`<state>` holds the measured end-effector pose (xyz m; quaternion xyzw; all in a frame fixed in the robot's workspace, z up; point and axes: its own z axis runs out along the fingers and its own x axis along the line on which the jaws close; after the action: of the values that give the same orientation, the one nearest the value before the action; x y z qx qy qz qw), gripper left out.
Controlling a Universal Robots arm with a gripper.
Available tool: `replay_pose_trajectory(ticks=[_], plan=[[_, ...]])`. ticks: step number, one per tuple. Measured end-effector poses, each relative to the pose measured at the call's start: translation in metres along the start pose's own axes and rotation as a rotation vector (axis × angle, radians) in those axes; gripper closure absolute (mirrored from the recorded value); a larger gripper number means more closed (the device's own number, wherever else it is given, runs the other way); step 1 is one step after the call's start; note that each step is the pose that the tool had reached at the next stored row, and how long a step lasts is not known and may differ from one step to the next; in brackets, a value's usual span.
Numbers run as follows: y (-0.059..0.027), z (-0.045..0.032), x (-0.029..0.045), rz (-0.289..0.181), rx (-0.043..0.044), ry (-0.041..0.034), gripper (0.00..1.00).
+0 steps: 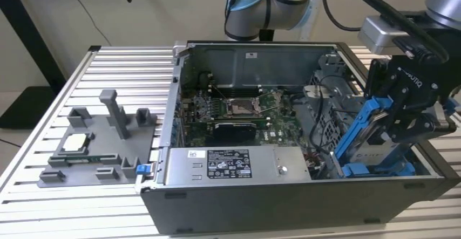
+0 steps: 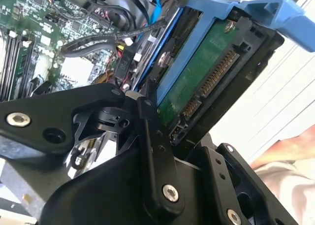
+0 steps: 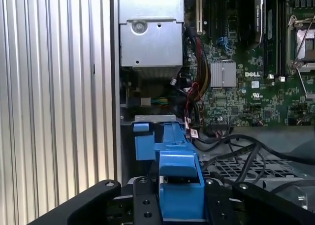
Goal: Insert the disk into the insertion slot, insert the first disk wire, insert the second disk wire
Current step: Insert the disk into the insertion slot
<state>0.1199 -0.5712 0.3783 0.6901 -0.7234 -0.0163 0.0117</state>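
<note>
1. At the exterior view's right, inside the open case, the disk (image 1: 371,142), a flat silver-grey hard drive clipped in a bright blue plastic carrier, stands steeply tilted. Its lower end is at the blue-tabbed mouth of the insertion slot (image 1: 353,170), a narrow grey sheet-metal bay. How far in it sits cannot be told.
2. The black gripper (image 1: 402,131) is clamped on the carrier's upper part. In the second wrist view the disk's green circuit-board underside (image 2: 197,82) and its connector row show above the black fingers (image 2: 155,151).
3. The dark grey computer case (image 1: 288,206) holds a green motherboard (image 1: 238,109) in the middle. A grey power-supply box with a white sticker (image 1: 230,166) lies along its near wall.
4. Loose black cables (image 1: 324,120) hang between the motherboard and the slot, just beside the disk.
5. On the exterior view's left, a grey moulded fixture (image 1: 101,142) carries a square processor chip (image 1: 75,142).
6. Everything rests on a slatted aluminium table (image 1: 43,206).
</note>
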Motion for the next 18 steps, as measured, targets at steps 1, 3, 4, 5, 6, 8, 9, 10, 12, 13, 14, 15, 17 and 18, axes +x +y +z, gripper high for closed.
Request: replay_pose_trajectory(ticks=[1, 3, 4, 5, 6, 8, 9, 10, 12, 13, 14, 15, 17, 18], plan=[[-0.0001, 0.0017, 0.0000, 0.000, 0.0000, 0.0000, 1.00], [-0.0002, 0.0043, 0.0000, 0.000, 0.0000, 0.0001, 1.00], [-0.0003, 0.0052, 0.0000, 0.000, 0.0000, 0.0001, 1.00], [-0.0003, 0.0060, 0.0000, 0.000, 0.0000, 0.0001, 1.00], [-0.0003, 0.0064, 0.0000, 0.000, 0.0000, 0.0002, 1.00], [-0.0003, 0.0065, 0.0000, 0.000, 0.0000, 0.0002, 1.00], [-0.0003, 0.0066, 0.0001, 0.000, 0.0000, 0.0001, 1.00], [-0.0003, 0.0067, 0.0000, 0.000, 0.0002, -0.0002, 1.00], [-0.0004, 0.0068, 0.0000, 0.000, 0.0000, -0.0001, 0.00], [-0.0004, 0.0067, 0.0000, 0.000, 0.0000, -0.0002, 0.00], [-0.0003, 0.0061, 0.0001, 0.000, 0.0000, -0.0003, 0.00], [-0.0002, 0.0046, 0.0000, 0.000, -0.0002, -0.0006, 0.00], [-0.0001, 0.0007, 0.0000, 0.000, -0.0003, -0.0005, 0.00], [0.0000, -0.0015, 0.0000, 0.000, -0.0003, -0.0004, 0.00]])
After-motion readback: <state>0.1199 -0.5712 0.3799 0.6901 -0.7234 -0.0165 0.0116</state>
